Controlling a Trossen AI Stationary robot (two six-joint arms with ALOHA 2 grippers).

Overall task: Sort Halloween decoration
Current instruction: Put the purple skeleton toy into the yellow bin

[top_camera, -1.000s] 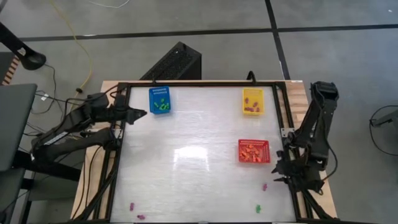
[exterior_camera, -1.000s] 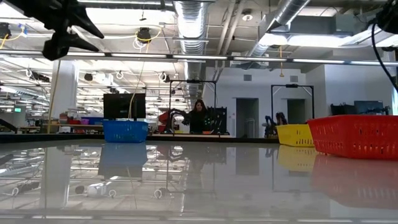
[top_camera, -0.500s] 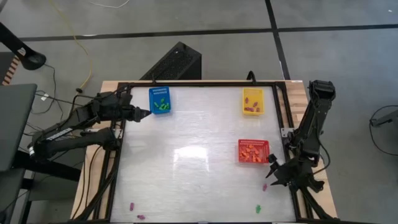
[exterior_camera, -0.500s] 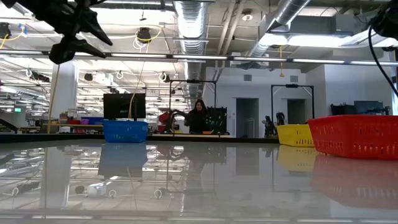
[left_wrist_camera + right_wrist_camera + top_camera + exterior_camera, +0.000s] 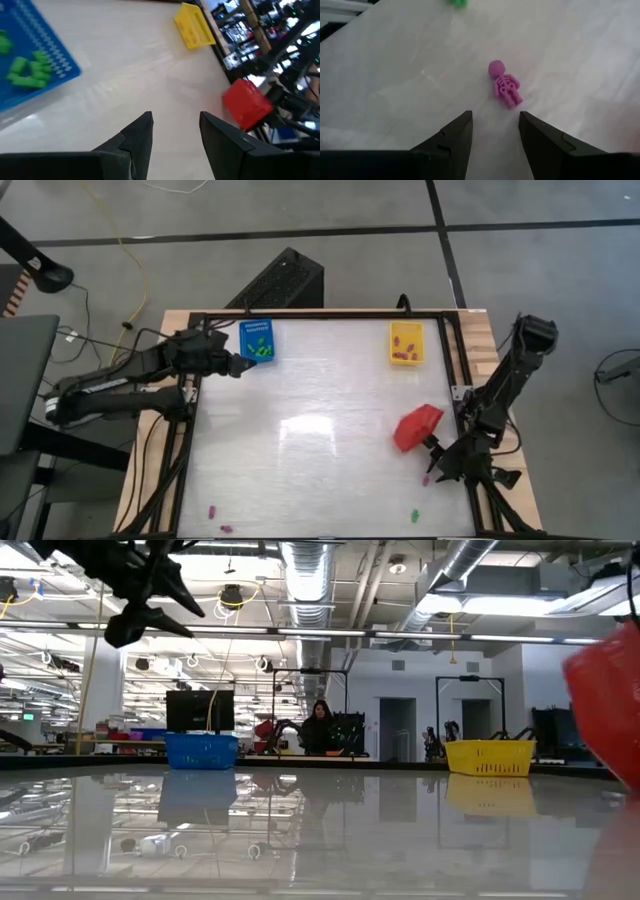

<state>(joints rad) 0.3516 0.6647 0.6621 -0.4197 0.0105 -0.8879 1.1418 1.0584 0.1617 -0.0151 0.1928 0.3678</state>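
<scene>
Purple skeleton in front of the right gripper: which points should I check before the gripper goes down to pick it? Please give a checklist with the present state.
1. Right gripper open: ok, fingers stand apart.
2. Purple skeleton ahead of the gap, lying flat and alone: ok.
3. Red basket standing flat: not ok, it is tipped up beside the right arm.
4. Orange pieces inside the red basket: cannot tell.
5. Yellow basket flat and free to receive the piece: ok.
6. Left gripper out of the way: ok, it is by the blue basket, far across the table.
</scene>
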